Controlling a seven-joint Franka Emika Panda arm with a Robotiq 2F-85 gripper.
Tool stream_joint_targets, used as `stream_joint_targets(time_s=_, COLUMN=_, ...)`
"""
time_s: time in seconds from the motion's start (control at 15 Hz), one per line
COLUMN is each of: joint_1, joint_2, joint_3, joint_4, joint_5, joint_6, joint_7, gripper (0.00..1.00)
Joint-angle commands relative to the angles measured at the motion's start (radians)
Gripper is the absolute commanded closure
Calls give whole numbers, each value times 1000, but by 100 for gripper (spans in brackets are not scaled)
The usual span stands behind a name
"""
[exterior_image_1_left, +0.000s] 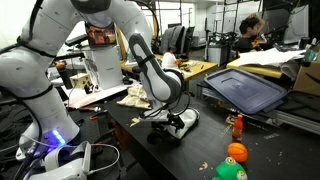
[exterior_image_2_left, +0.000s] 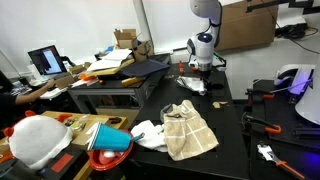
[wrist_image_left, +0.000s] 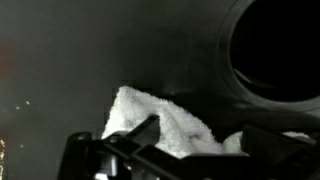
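A cluttered black tabletop (exterior_image_2_left: 232, 105) stands in an office lab, with desks and a seated person (exterior_image_1_left: 248, 30) behind. The robot's black gripper (exterior_image_1_left: 176, 120) hangs low over it. Its fingers are spread apart around a fluffy white terry cloth (wrist_image_left: 165, 118), bunched on the matte surface beside a dark round hollow (wrist_image_left: 275, 50). A crumpled beige towel (exterior_image_2_left: 188, 132) lies well apart.

We saw the arm (exterior_image_1_left: 138, 48) bent over, reaching down toward the right in an exterior view. Its wrist (exterior_image_1_left: 165, 88) stood upright, and the gripper (exterior_image_1_left: 178, 124) hung low, jaws parted.
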Motion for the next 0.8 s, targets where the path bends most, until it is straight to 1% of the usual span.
stream_joint_targets(time_s=0.0, joint_1=36, joint_2=55, joint_3=-42, joint_4=54, joint_5=-12, joint_6=-1, joint_7=149, gripper=43)
stream_joint_targets(time_s=0.13, joint_1=46, joint_2=44, joint_3=-57, joint_4=57, joint_5=-18, joint_6=0, joint_7=178, gripper=56)
stream_joint_targets(time_s=0.33, joint_1=59, joint_2=39, joint_3=-77, joint_4=63, joint_5=-23, joint_6=0, joint_7=207, gripper=80)
stream_joint_targets(time_s=0.47, joint_1=65, joint_2=41, joint_3=-86, joint_4=69, joint_5=-25, joint_6=0, joint_7=223, gripper=94)
stream_joint_targets(time_s=0.53, joint_1=70, joint_2=43, joint_3=-94, joint_4=72, joint_5=-23, joint_6=-1, joint_7=231, gripper=99)
stream_joint_targets(time_s=0.67, joint_1=76, joint_2=49, joint_3=-103, joint_4=77, joint_5=-20, joint_6=-6, joint_7=244, gripper=100)
stream_joint_targets(time_s=0.73, joint_1=83, joint_2=54, joint_3=-112, joint_4=79, joint_5=-15, joint_6=-8, joint_7=256, gripper=98)
